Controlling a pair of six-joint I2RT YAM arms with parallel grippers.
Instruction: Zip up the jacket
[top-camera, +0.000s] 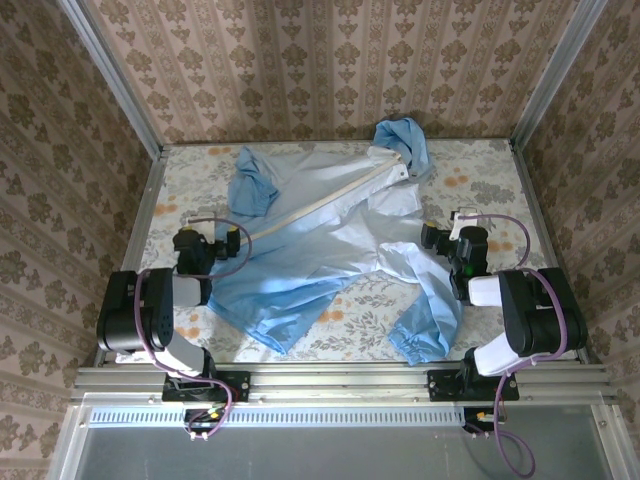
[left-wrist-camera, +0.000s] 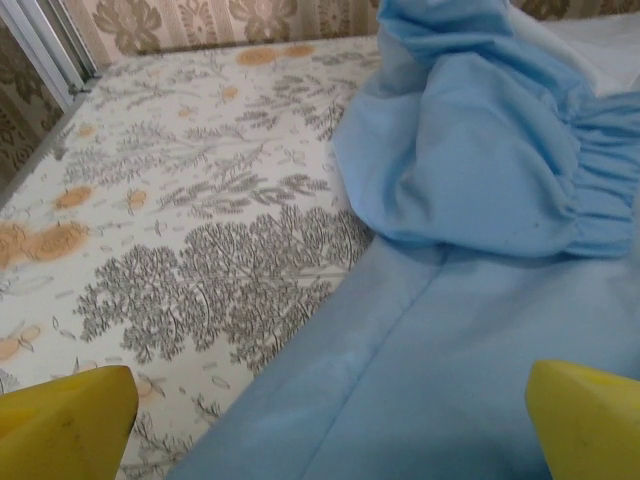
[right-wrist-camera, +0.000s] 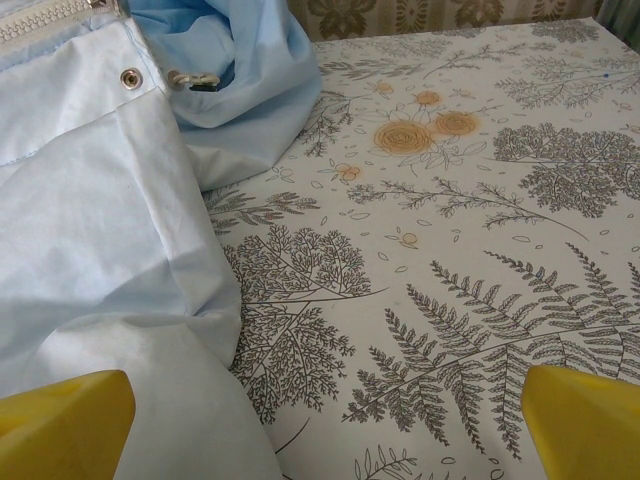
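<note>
Two grippers: left gripper (top-camera: 215, 243) and right gripper (top-camera: 440, 240) both gaped wide, nothing held.
Jacket (top-camera: 320, 250): lay spread on the table (top-camera: 490, 170) between them, with the left gripper over its edge and the right one at the other side.
Zipper (top-camera: 320, 205): ran diagonally toward the far end; I couldn't make out the slider.
Risk one: thin cloth could bunch under a pinch — teeth would misalign and the slider would jam.
Risk two: a pull with the bottom end unanchored would drag the whole garment along.

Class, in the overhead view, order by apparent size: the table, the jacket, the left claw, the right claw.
1. table
2. jacket
3. left claw and right claw, too alike to rank
</note>
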